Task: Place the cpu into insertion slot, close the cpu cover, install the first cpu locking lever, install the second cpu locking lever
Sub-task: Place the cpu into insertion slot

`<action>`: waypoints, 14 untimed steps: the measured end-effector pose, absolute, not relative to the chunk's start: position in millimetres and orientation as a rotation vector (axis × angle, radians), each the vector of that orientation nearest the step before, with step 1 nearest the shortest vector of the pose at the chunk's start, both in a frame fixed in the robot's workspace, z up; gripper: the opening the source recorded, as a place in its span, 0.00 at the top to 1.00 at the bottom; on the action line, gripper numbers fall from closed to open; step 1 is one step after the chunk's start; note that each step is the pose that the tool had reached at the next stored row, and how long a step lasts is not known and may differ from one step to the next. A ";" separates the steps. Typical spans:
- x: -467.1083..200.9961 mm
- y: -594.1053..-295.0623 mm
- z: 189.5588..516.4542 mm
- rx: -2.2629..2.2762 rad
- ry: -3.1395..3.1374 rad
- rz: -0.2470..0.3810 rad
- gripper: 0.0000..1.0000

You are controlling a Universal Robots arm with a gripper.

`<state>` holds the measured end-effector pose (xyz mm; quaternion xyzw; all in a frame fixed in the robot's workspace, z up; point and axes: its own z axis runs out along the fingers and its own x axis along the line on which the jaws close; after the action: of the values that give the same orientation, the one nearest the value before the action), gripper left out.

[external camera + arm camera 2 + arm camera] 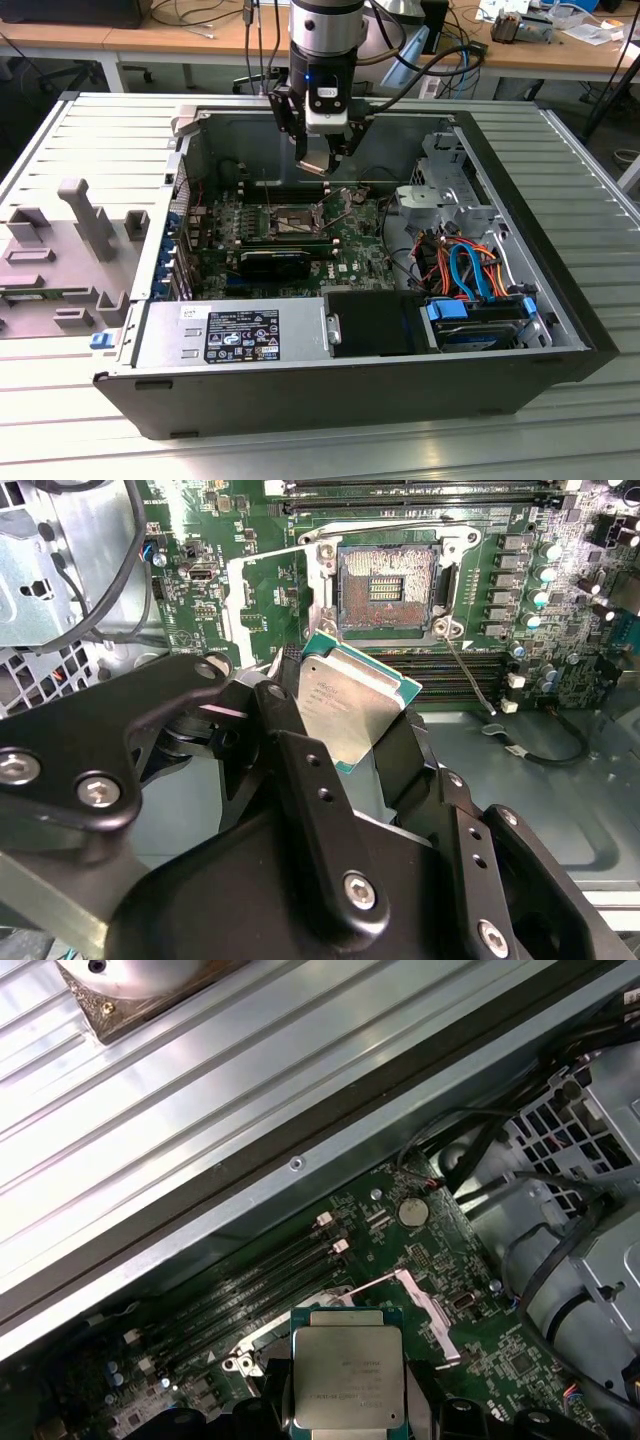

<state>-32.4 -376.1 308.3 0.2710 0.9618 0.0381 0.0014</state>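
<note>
Counter [590, 430]: pale metal surface with long parallel ribs, extending on every side of the spot below the jaws; the same ribs [200, 1080] show in the first wrist view.
Computer case [330, 395]: black tower laid flat on the counter, open side up, directly under the jaws, which hang within its opening near the far wall.
Fixture plate [50, 270]: grey, flat on the counter, well apart from the jaws toward the exterior view's left, just beside the case; it bears grey blocks and an upright post [88, 215].
Blue piece [99, 340]: small, at the plate's corner nearest the case.
Round silvery object [130, 980]: on a brownish square base, resting on the ribs outside the case wall, away from the jaws.
</note>
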 end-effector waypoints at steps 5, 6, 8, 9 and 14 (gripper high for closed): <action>-32.4 -376.1 308.3 0.863 3.015 0.120 0.46; -32.4 -376.1 308.3 0.865 3.015 0.120 0.46; -32.4 -376.1 308.3 0.870 3.013 0.120 0.46; -32.4 -376.1 308.3 0.872 3.012 0.120 0.46; -32.4 -376.1 308.3 0.883 3.009 0.120 0.46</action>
<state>-32.4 -376.1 308.3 0.2815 0.9588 0.0381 0.0019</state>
